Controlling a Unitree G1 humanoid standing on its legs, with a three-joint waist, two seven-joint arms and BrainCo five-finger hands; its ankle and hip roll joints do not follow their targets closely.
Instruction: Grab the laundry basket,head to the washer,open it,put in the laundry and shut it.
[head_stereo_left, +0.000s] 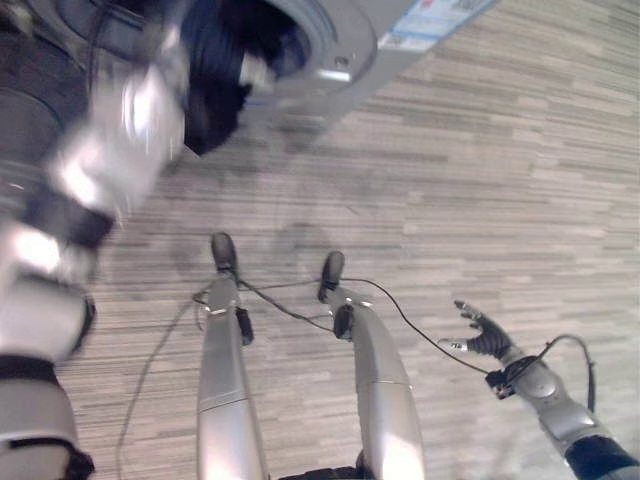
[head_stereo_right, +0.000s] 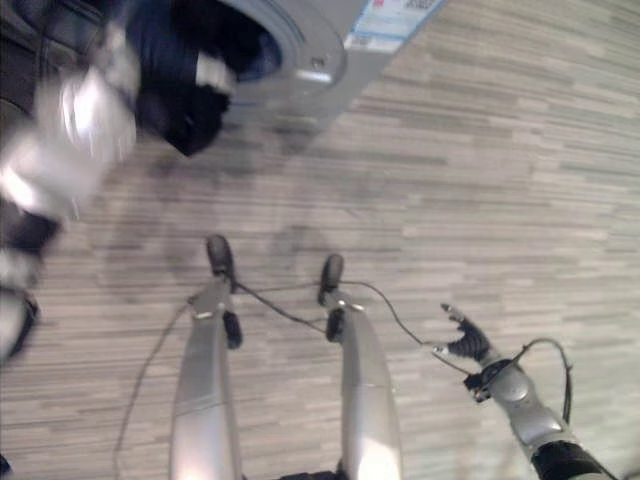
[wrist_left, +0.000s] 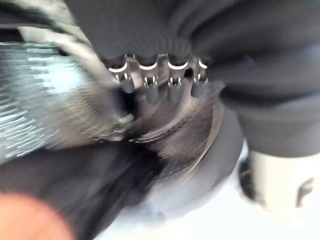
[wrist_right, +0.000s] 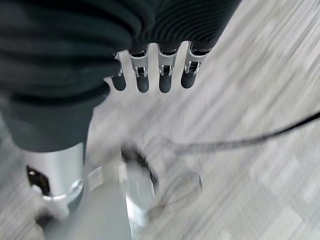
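While our left hand (head_stereo_left: 150, 100) is reaching at the washer (head_stereo_left: 340, 45) mouth, its fingers (wrist_left: 150, 85) are spread open at dark laundry (head_stereo_left: 215, 95) there: soft, light, floppy, best bunched by a fold. Right hand (head_stereo_left: 485, 335) is hanging open-fingered.

One washer (head_stereo_left: 330, 45), at the far left of the scene. One round door opening (head_stereo_right: 262, 38) in its front. One bundle of dark laundry (head_stereo_left: 215, 95), at that opening. One label (head_stereo_left: 432, 22) on the washer's front, right of the opening.
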